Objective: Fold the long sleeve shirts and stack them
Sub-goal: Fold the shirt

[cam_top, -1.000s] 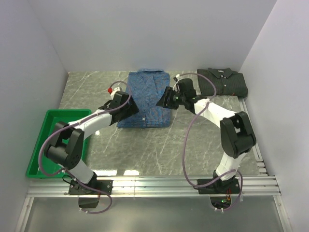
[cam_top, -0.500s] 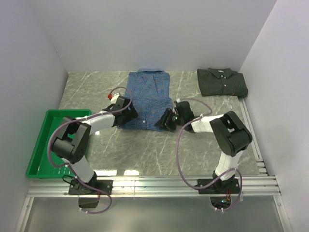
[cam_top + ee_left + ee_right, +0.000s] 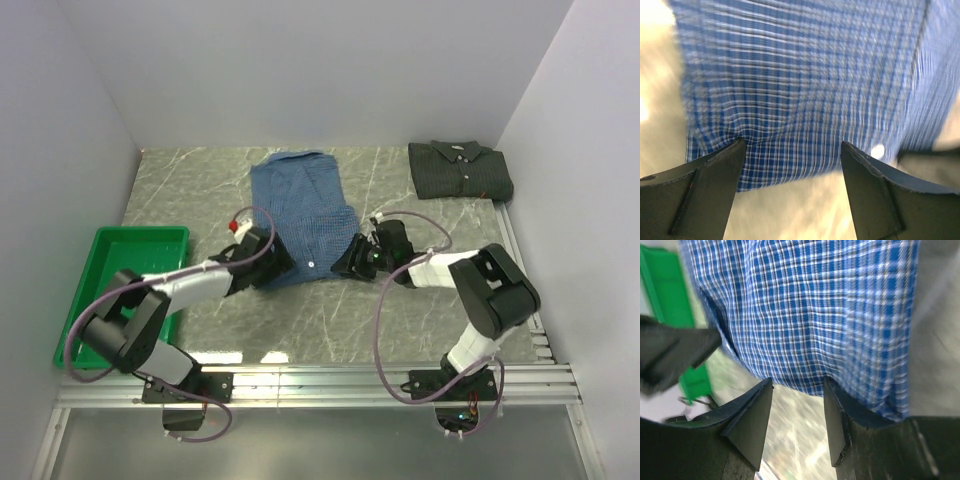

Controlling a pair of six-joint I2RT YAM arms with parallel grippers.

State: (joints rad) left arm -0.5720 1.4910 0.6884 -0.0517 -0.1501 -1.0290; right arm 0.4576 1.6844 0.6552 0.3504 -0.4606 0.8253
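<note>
The blue shirt (image 3: 300, 215) lies folded on the grey marbled table (image 3: 420, 310), near the middle and a little left of centre. Its long axis runs from the far side toward the arms, tilted slightly: the collar end points to the far wall and leans left, and the hem end sits nearer and further right. The dark shirt (image 3: 462, 172) rests folded in the far right corner, well apart from the blue one, collar toward the far wall and its longer side running left to right.

The left gripper (image 3: 792, 147) is at the near left corner of the blue shirt with its jaws spread wide. The hem lies across the gap between the tips and the cloth puckers where the left finger (image 3: 710, 180) meets it. The right gripper (image 3: 797, 385) is at the near right corner, its jaws about half apart, with bare table showing between them and the checked hem reaching both tips. Neither pair of jaws is closed on the cloth, and whether the tips press it down cannot be told, as both wrist views are blurred.

The green tray (image 3: 140, 232) sits at the left edge of the table, beside the left arm
</note>
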